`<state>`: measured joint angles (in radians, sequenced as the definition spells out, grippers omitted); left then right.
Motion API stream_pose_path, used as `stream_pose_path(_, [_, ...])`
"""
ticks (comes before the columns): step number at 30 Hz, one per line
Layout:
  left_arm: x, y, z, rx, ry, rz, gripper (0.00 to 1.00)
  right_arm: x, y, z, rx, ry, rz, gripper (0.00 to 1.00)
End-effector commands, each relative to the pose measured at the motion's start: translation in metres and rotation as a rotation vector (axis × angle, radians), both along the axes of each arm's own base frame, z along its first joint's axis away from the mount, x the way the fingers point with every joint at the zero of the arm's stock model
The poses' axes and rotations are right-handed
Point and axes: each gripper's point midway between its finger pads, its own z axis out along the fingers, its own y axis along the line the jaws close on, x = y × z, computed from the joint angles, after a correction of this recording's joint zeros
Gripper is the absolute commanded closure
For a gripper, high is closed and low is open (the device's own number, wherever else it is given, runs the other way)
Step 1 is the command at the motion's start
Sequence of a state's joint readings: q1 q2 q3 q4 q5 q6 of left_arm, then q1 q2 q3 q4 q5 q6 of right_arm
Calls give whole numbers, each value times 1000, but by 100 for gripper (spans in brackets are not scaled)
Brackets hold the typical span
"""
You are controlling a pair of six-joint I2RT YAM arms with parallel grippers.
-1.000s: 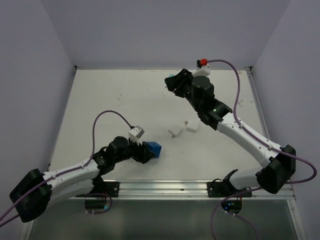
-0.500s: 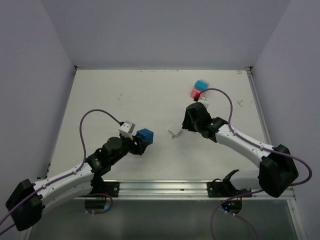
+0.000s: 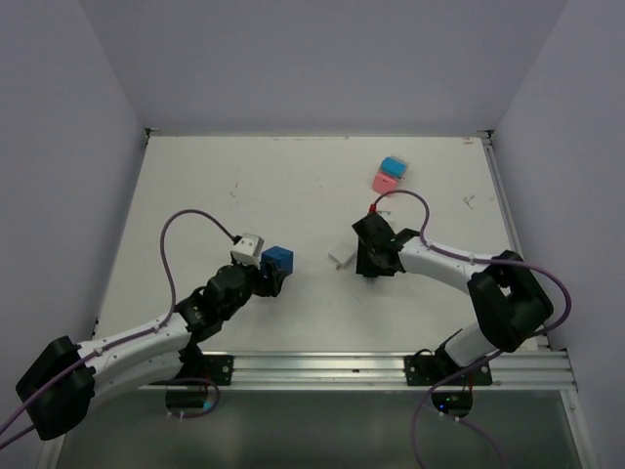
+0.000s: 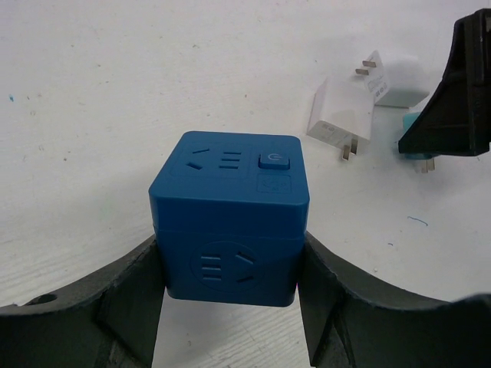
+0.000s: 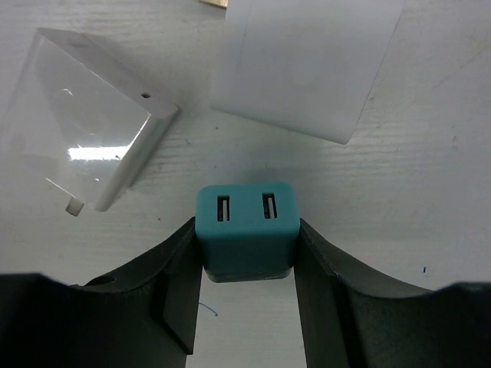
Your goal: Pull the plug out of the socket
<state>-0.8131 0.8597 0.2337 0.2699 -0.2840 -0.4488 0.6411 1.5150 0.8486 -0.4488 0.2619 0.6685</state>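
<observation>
Left gripper clamping blue cube socket, frame centre, visible faces plugless. Right gripper pinching teal USB plug, lower centre, just beside white adapters. Plug apparently already free: setting down straight, opening jaws fully, avoiding adapters.

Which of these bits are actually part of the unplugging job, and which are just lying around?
In the job: blue socket cube in the left gripper; teal plug in the right gripper.
Lying about: white plug; second white plug; pink cube; light-blue cube.
</observation>
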Motion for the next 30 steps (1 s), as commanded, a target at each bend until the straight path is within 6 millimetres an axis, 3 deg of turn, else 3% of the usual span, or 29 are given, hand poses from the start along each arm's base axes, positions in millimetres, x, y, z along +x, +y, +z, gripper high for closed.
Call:
stream_pose_path(1, [16, -5, 32, -82, -101, 38, 100, 9, 9, 8, 18, -10, 12, 76])
stream_pose_path(5, [17, -10, 28, -86, -94, 16, 100, 14, 12, 11, 27, -24, 13, 51])
stream_pose_path(8, [19, -18, 31, -99, -103, -7, 100, 16, 15, 16, 38, -33, 22, 40])
stream_pose_path(9, [20, -20, 27, -91, -96, -11, 100, 15, 14, 17, 40, -31, 25, 31])
stream_pose_path(13, [28, -30, 29, -89, -108, -28, 100, 13, 12, 29, 52, -56, 31, 15])
stream_pose_path(19, [48, -47, 34, -105, -118, -41, 100, 11, 5, 65, 94, -158, 29, 11])
stream_pose_path(20, [51, -49, 26, -94, -100, -47, 100, 10, 4, 76, 113, -192, 25, 10])
stream_pose_path(22, [64, -58, 35, -111, -112, -73, 100, 8, 0, 85, 124, -219, 23, 10])
stream_pose_path(24, [76, -63, 24, -91, -86, -88, 100, 2, -6, 94, 138, -248, 17, 10])
stream_pose_path(25, [83, -74, 33, -110, -94, -118, 100, 0, -9, 97, 140, -258, 12, 10])
stream_pose_path(26, [88, -78, 20, -92, -66, -126, 98, -5, -13, 95, 133, -257, 5, 11])
stream_pose_path(28, [100, -89, 26, -109, -74, -143, 95, -7, -24, 106, 135, -311, -30, 11])
stream_pose_path(30, [106, -98, 10, -91, -43, -167, 89, -12, -35, 104, 126, -330, -57, 11])
